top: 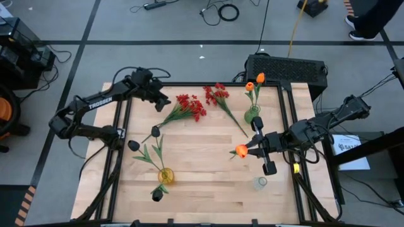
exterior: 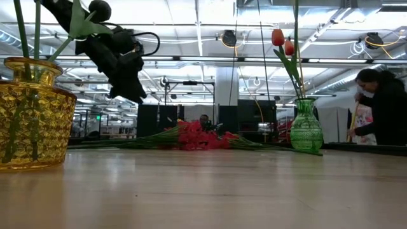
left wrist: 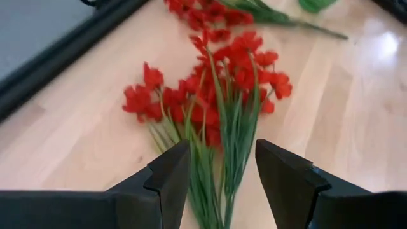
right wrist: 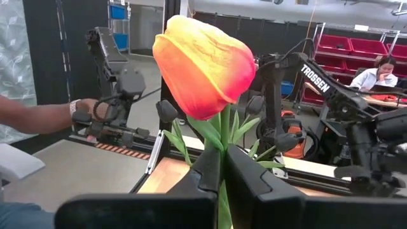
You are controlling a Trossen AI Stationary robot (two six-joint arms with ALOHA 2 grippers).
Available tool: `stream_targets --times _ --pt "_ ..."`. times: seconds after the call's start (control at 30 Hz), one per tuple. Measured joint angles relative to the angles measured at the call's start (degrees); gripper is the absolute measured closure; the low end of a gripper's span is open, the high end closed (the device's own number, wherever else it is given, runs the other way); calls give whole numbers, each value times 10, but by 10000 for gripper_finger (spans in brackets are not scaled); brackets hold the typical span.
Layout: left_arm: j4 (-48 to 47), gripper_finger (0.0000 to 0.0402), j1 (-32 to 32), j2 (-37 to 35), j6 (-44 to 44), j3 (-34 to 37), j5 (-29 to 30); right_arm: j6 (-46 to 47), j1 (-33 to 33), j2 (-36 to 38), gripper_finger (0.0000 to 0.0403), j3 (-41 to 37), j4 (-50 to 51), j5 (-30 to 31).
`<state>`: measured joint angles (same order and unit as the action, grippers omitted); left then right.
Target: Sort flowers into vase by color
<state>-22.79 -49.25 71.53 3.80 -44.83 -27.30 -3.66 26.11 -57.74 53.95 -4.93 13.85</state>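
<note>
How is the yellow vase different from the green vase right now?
The yellow vase holds black flowers; the green vase holds orange flowers. In the low view the yellow vase looks squat and wide, the green vase slimmer with a narrow neck. Both are patterned glass, standing upright on the wooden table.

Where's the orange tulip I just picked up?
In the high view the orange tulip is held in the right tool, right of table centre, between the green vase and the clear vase.

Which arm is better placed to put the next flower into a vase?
Right. The right gripper is shut on an orange tulip near the green vase; the left gripper is open above red flowers.
</note>
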Motion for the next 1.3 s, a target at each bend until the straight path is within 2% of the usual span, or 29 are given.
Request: stream_targets --times 0.23,0.4,0.97,1.13,1.3 --pt "17 218 58 0 16 39 39 0 0 0 399 0 0 0" --pt "52 218 96 0 16 69 107 -3 0 0 399 0 5 0" --pt "198 218 154 0 64 173 133 -5 0 0 399 0 5 0" --pt "199 218 169 0 93 178 171 -5 0 0 399 0 12 0" --pt "207 218 181 10 110 178 181 -7 0 0 399 0 16 0"
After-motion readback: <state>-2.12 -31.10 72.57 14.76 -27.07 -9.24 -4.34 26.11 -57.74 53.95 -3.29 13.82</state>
